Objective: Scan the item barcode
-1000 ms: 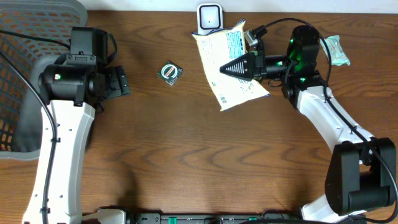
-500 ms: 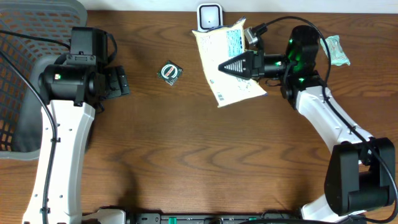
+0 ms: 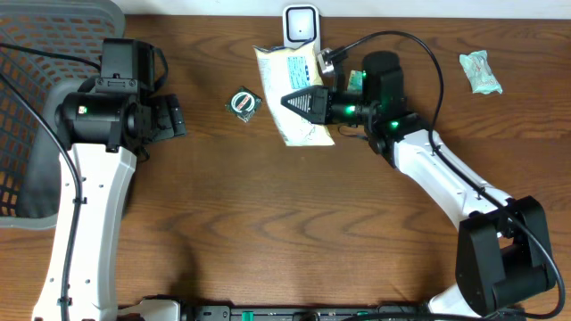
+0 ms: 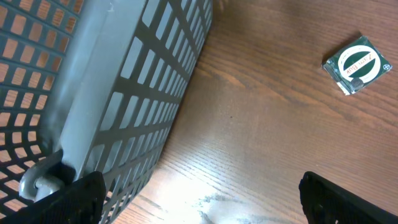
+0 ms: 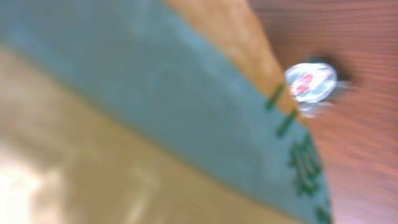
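Standing at the far left of the wooden table, a grey plastic lattice basket shows only its open grid walls; the left wrist view looks through the same moulded squares, and nothing can be seen inside it. The table surface is dark brown wood with a flowing grain.

The right tool is pressed together on a flat, pale yellow snack packet, pinching it near its right edge. The crinkled packet hangs just in front of the small white barcode scanner at the far edge of the table. In the right wrist view the packet fills the frame as a blur of tan and teal with green print.

A small square sachet with a round green-and-white label lies flat on the table just left of the packet. A crumpled pale green wrapper lies well apart at the far right.

The left tool is spread wide and holds nothing, near the basket.

Compared with a second ago, the right arm has carried the packet leftward, from right of the scanner to directly below it, and the packet now looks narrower and more upright. The left arm has not moved.
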### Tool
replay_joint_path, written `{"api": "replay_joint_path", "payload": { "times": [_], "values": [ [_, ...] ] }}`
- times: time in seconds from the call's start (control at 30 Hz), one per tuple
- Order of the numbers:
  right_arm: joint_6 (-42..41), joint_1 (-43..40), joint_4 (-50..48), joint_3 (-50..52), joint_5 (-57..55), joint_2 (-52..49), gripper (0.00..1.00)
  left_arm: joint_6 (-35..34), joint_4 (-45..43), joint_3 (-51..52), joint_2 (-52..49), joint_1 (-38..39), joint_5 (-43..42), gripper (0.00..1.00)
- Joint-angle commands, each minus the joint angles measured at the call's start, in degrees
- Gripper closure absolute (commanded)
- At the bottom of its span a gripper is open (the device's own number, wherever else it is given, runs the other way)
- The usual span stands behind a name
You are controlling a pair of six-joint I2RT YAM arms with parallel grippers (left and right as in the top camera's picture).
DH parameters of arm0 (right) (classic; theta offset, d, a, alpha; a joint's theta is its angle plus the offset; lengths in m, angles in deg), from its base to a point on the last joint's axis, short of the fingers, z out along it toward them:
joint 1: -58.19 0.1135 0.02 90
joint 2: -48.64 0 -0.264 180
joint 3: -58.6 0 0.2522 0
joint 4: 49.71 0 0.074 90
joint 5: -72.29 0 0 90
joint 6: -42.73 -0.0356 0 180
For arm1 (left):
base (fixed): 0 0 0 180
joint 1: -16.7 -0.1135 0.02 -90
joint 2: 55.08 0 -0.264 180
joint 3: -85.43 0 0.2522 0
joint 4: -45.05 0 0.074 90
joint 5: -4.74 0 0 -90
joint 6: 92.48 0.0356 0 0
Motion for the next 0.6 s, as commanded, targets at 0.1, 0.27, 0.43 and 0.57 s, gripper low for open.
{"api": "replay_joint_path", "payload": {
  "times": [0.1,0.27,0.43,0.57],
  "values": [
    [22.58,2.45,14.43,-8.04,-34.29,1.53,0.99,-0.35,0.22,-0.52,0.42,-0.31,0.98,0.02],
    [37.27,6.54,15.02,-12.00,-59.08,1.18,0.99,-0.33,0.22,-0.52,0.42,-0.31,0.98,0.02],
    [49.57,8.02,6.54,-12.02,-64.43,-2.19,0.99,-0.33,0.22,-0.52,0.42,-0.31,0.98,0.02],
    [53.75,8.02,-2.45,-13.29,-65.83,-7.43,0.99,-0.35,0.22,-0.52,0.42,-0.31,0.98,0.02]
  ]
}}
